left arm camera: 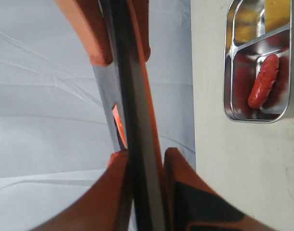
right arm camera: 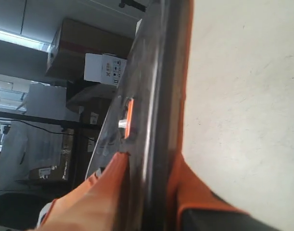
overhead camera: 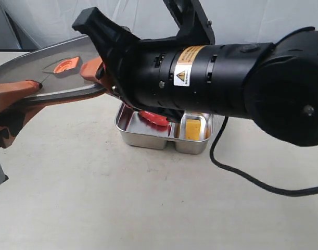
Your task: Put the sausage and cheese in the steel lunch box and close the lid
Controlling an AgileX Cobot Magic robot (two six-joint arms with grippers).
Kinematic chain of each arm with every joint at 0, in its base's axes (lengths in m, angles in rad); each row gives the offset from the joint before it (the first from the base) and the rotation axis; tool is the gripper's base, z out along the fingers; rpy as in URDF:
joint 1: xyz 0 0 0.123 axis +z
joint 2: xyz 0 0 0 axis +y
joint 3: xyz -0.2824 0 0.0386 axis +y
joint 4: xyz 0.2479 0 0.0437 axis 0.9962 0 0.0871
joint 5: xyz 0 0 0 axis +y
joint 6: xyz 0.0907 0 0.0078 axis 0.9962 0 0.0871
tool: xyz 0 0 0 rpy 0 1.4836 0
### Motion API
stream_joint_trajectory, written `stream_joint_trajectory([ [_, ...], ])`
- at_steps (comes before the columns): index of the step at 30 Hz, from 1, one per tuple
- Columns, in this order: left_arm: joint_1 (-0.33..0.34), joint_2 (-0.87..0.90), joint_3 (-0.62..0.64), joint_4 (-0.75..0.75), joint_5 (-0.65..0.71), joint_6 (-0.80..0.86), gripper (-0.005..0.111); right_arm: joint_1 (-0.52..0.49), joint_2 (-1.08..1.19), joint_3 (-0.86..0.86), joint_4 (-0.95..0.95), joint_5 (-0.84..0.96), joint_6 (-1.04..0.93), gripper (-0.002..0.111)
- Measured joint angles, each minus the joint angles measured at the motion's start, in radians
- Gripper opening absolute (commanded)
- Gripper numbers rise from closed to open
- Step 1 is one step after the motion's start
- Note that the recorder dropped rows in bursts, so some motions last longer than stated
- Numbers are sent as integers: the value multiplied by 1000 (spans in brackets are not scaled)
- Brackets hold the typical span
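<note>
Above the table (overhead camera: 96, 198) in the exterior view, the lid (overhead camera: 44, 73) hangs tilted, with the left gripper (overhead camera: 28, 94) clamped on one edge and the right gripper (overhead camera: 95, 77) clamped on the opposite edge. On the table, the open steel lunch box (overhead camera: 143, 139) holds the sausage (overhead camera: 153, 119) in its larger compartment and the cheese (overhead camera: 192, 129) in the smaller. In the left wrist view, orange fingers (left arm camera: 108, 192) pinch the lid, seen edge-on. In the right wrist view, fingers (right arm camera: 103, 187) press both of the lid's faces.
</note>
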Motion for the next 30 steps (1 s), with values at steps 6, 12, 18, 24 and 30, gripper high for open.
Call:
stream_joint_trajectory([
  [6,-4,0,0,36,39,14,0,-15,0,5,-58,109,-93,59],
  [12,1,0,3,44,103,23,0,-27,-12,9,-93,137,-118,59],
  [18,1,-4,3,61,113,23,0,-27,-51,9,-141,157,-125,59],
  [24,1,-70,3,100,166,23,0,-95,-88,9,-228,285,-130,59],
  [30,1,-177,3,102,229,18,0,-232,-90,9,-117,375,-214,44],
])
